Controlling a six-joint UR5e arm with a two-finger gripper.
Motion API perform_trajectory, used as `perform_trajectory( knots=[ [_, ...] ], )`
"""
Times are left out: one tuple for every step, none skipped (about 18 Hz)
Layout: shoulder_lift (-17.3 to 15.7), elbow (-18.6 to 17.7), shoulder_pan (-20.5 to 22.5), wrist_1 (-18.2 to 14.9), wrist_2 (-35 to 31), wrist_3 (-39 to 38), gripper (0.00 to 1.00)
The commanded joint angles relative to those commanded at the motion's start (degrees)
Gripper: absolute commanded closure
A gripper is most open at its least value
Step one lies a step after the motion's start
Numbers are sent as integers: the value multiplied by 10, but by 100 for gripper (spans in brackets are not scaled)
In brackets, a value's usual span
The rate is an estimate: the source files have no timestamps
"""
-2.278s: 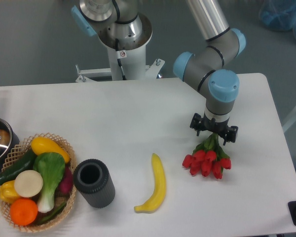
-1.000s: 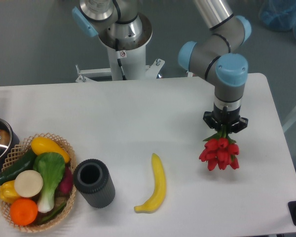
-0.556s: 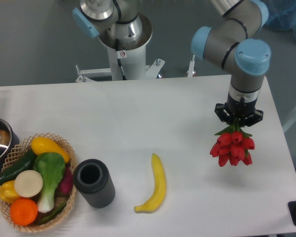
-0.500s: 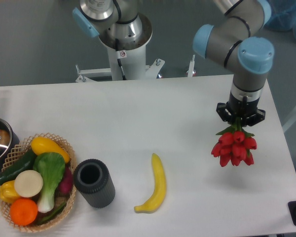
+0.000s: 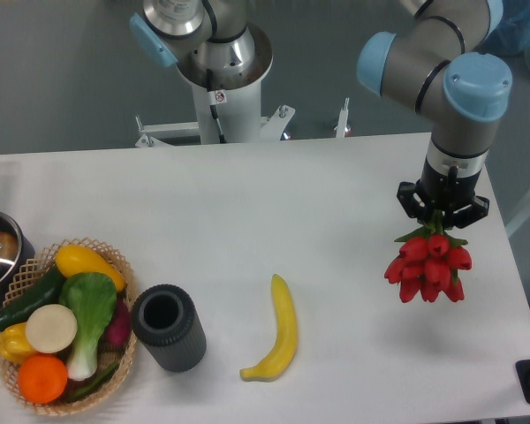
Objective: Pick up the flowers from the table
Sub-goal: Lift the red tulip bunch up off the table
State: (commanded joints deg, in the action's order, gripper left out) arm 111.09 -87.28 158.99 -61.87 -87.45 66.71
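A single fixed camera is watching me from high above the front edge of the table (image 5: 247,203), looking steeply down and toward my base (image 5: 221,66) at the far side, standing far enough back to be taking in nearly the whole tabletop.

You see the flowers (image 5: 428,271) hanging from the gripper (image 5: 442,215) above the table's (image 5: 247,212) right side, banana (image 5: 279,329) left of them, cylinder (image 5: 168,327) further left, basket (image 5: 66,331) at far left.
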Motion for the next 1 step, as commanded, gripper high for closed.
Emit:
perform_trajectory(
  knots=[
    [0, -1, 0, 0, -1, 1, 100]
  ],
)
